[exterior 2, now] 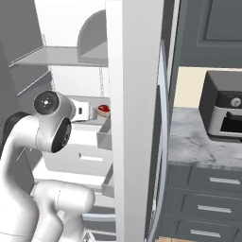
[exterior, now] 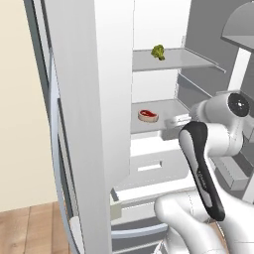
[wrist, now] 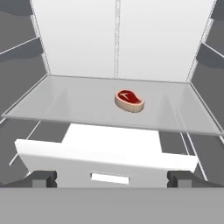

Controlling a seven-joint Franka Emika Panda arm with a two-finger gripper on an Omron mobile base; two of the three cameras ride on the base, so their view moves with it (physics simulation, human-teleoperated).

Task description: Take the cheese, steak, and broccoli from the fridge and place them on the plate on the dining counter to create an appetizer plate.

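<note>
The fridge (exterior: 89, 124) stands with its doors open. On its middle glass shelf (wrist: 78, 107) lies the steak (wrist: 129, 100), red with a pale rim, also seen from the base as the steak (exterior: 148, 115) and the steak (exterior 2: 104, 110). The broccoli (exterior: 158, 51) sits on the shelf above. My gripper (exterior: 171, 120) reaches into the fridge at the middle shelf's height, a short way in front of the steak and not touching it. The gripper (wrist: 112, 179) is open, its fingertips (wrist: 43, 178) wide apart with nothing between them. The cheese, the plate and the dining counter are out of view.
A white drawer (wrist: 105, 162) juts out just below the middle shelf, under my hand. Fridge doors flank the arm on both sides, the right door (exterior 2: 134, 118) close by. Beyond it a dark countertop oven (exterior 2: 222, 111) stands on a marble-topped cabinet run (exterior 2: 194, 142).
</note>
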